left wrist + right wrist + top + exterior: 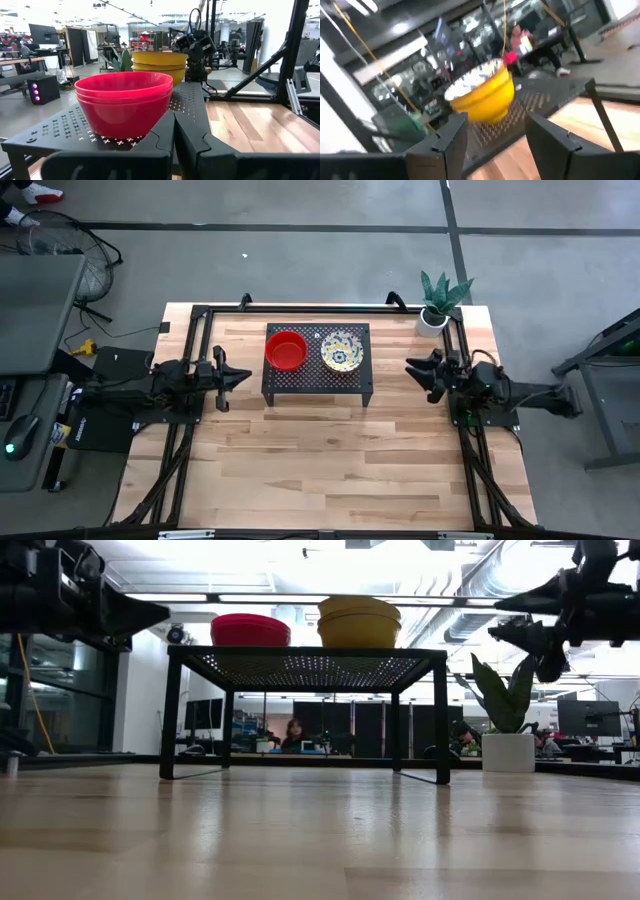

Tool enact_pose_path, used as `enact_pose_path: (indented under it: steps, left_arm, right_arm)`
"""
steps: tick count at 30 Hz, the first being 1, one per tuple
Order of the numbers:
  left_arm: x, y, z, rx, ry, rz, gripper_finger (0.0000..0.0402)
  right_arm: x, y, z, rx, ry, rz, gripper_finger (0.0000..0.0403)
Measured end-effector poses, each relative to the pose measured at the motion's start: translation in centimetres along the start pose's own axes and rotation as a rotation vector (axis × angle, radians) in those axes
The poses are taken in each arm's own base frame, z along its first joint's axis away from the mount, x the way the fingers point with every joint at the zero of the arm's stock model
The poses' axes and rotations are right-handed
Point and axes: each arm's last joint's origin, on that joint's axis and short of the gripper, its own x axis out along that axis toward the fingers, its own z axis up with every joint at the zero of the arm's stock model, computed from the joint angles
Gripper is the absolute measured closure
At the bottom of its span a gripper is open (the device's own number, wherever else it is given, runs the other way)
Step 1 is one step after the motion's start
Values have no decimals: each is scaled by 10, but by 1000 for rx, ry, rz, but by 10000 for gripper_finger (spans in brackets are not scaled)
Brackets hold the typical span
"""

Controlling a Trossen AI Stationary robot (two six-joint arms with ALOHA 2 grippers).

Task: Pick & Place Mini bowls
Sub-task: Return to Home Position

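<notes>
A black perforated rack [315, 380] stands on the far middle of the wooden table. A stack of red mini bowls [286, 349] rests on its left half, and a stack of yellow mini bowls [343, 351], patterned inside, rests on its right half. My left gripper [245, 376] hangs level to the left of the rack, shut and empty, pointing at the red stack [124, 102]. My right gripper [412, 370] hangs to the right of the rack, open and empty, facing the yellow stack [482, 92].
A small white pot with a green plant [440, 300] stands at the table's far right corner, behind my right gripper. Black frame rails [470, 460] run along both table sides. Bare wood [320, 470] lies on the near side of the rack.
</notes>
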Motion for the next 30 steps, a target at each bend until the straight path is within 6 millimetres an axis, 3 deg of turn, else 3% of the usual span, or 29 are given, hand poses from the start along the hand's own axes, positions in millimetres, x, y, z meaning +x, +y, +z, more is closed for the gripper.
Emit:
enact_pose_path:
  steps: [7,14,30]
  left_arm:
    - [0,0,-3,6,36,-1,395]
    - [0,0,-8,12,82,-2,395]
    - [0,0,-8,13,83,-2,395]
  right_arm:
    - [1,-6,-9,-68,166,31,225]
    - [1,-6,-10,-245,171,53,270]
    - [1,-7,-10,-150,162,17,284]
